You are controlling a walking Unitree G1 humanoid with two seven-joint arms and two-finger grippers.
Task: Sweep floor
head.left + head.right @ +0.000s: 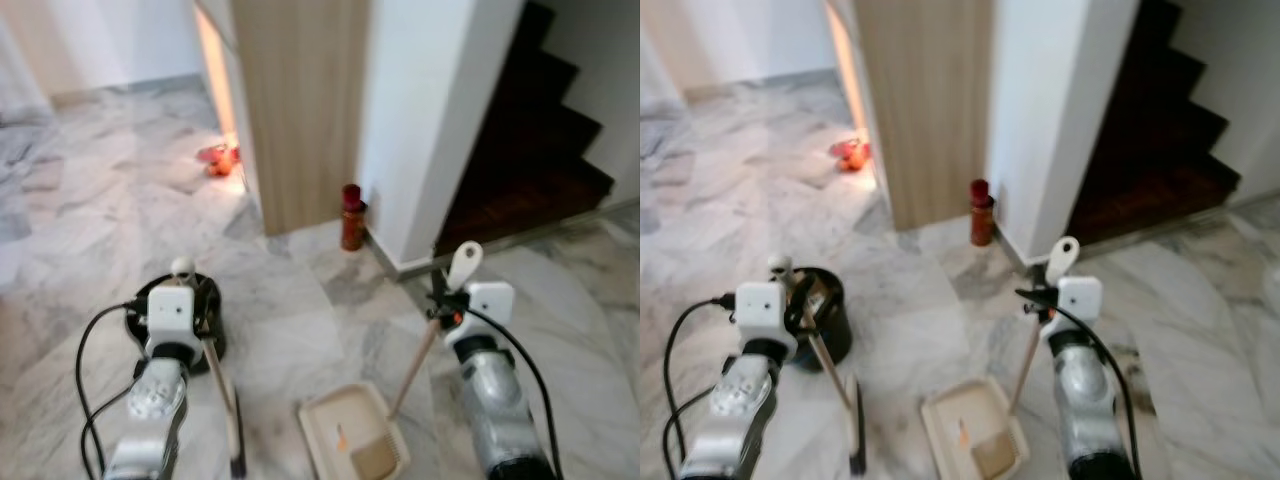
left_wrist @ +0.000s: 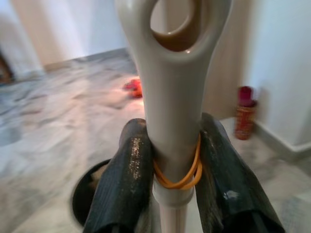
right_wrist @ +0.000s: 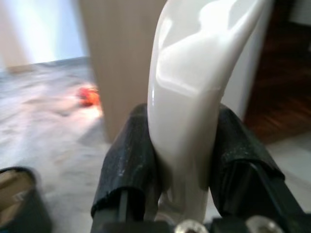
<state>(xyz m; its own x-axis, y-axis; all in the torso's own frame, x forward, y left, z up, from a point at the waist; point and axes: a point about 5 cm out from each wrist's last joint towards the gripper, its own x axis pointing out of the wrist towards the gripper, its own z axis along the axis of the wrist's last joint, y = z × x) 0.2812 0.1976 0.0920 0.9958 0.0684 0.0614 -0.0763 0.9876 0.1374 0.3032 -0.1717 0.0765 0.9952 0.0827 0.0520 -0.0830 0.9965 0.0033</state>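
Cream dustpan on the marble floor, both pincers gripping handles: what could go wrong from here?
1. The cream plastic dustpan already holds an orange scrap and brown debris; tilting its long handle in the right pincer could spill them.
2. The left pincer holds the cream broom handle just beside the black round bin; a wide stroke may knock it.
3. The red bottle by the wall could topple.

- a home, in a hallway by a staircase
- grey-veined marble floor (image 1: 90,230) throughout
- dark wooden stairs (image 1: 540,150) rising behind a white wall (image 1: 430,110)
- a light wood panel (image 1: 300,100) beside a doorway
- a red bottle (image 1: 351,217) standing on the floor at the wall's foot
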